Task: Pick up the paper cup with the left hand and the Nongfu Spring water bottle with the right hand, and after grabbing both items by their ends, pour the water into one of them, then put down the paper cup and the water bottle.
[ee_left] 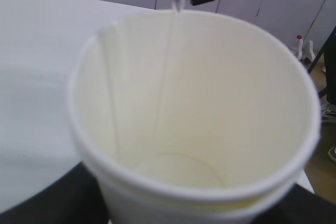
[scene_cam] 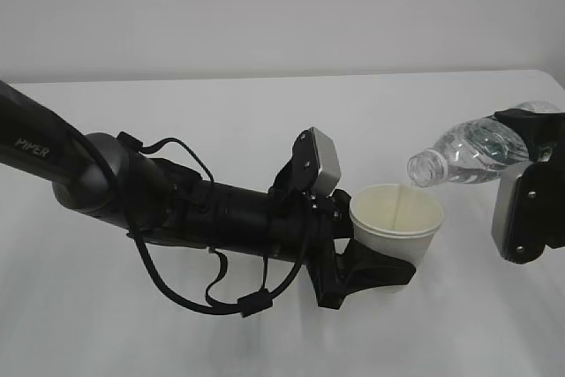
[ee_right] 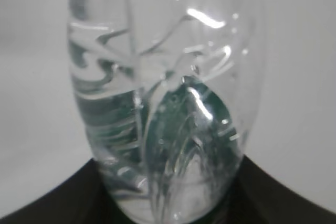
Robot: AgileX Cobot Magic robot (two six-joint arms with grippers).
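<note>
The left hand (scene_cam: 375,258), a black arm with loose cables and white "PIPER" lettering, reaches in from the left over the white surface (scene_cam: 221,130). Its fingers (scene_cam: 384,269) are closed partway round the lower body of the small white paper cup with a rolled rim and cream inside (scene_cam: 395,218), holding it upright above the surface. In the left wrist view the cup (ee_left: 210,103) fills the frame, the black fingers (ee_left: 47,198) dark at its base.

The right hand (scene_cam: 530,178), a black arm with a grey-capped gripper, comes in from the right edge. Its fingers are clamped on the base end of the small clear ribbed plastic Nongfu Spring water bottle with a dark green label (scene_cam: 468,152). The bottle lies tilted, its open neck down and to the left, just above the cup's rim. The right wrist view shows the bottle (ee_right: 163,103) close up, seated between the dark fingers (ee_right: 283,198).

A thin stream of clear water (scene_cam: 402,205) runs from the bottle's mouth into the cup; the left wrist view shows this thread (ee_left: 167,66) falling along the inner wall.
</note>
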